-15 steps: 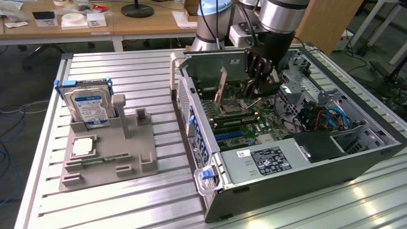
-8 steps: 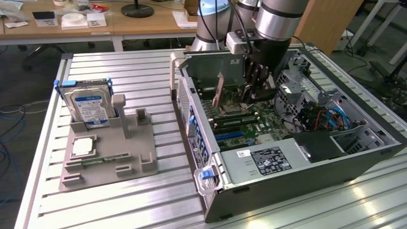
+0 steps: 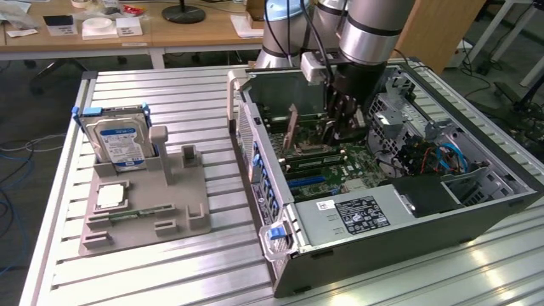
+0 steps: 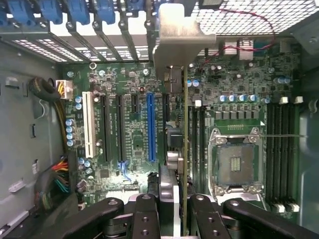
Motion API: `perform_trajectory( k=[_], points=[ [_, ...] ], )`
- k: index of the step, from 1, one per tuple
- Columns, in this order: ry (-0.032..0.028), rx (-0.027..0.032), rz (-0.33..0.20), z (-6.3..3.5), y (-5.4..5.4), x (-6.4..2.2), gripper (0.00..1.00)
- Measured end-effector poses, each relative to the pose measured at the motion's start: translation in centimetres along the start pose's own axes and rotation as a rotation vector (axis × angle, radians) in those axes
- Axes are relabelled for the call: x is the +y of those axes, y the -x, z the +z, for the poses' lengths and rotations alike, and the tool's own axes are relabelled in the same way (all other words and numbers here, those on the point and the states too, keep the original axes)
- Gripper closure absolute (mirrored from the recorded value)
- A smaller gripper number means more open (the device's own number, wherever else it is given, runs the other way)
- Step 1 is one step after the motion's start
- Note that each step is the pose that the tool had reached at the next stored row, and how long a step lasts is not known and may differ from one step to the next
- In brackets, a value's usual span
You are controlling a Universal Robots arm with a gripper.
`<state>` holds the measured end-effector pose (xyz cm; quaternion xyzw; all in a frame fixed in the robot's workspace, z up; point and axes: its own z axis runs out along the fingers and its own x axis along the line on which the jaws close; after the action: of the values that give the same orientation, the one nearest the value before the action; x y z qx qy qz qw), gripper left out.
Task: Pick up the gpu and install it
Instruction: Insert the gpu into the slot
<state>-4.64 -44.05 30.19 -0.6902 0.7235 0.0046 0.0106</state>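
Observation:
The gpu [image 4: 185, 149] is a thin dark card seen edge-on, with its silvery end bracket [image 4: 175, 42] pointing at the case's rear slot openings. My gripper [image 4: 172, 219] is shut on the card, one black finger [image 4: 144, 216] on each side of it. The card stands upright over the motherboard, lined up just beside the long blue slot [image 4: 151, 127]. Whether its edge touches a slot is hidden. In the exterior view the gripper [image 3: 344, 124] reaches down into the open computer case [image 3: 476, 210], and the gpu [image 3: 292, 127] stands on edge beside it.
A CPU socket [image 4: 237, 164] and memory slots lie beside the card. The power supply [image 3: 357, 213] and cables fill the case's near end. On the exterior view's left, a grey fixture [image 3: 170, 191] holds a silver hard drive [image 3: 119, 140], a chip and a green memory stick [image 3: 127, 215].

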Motion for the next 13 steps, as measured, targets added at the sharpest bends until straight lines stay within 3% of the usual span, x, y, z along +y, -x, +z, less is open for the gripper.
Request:
perform_trajectory(
  k=[4, 13],
  points=[
    [0.0, -0.0032, -0.004, 0.55, -0.4, 0.13, 0.72],
    [-0.0002, -0.0048, -0.013, 1.89, -0.6, 0.47, 0.72]
  ],
)
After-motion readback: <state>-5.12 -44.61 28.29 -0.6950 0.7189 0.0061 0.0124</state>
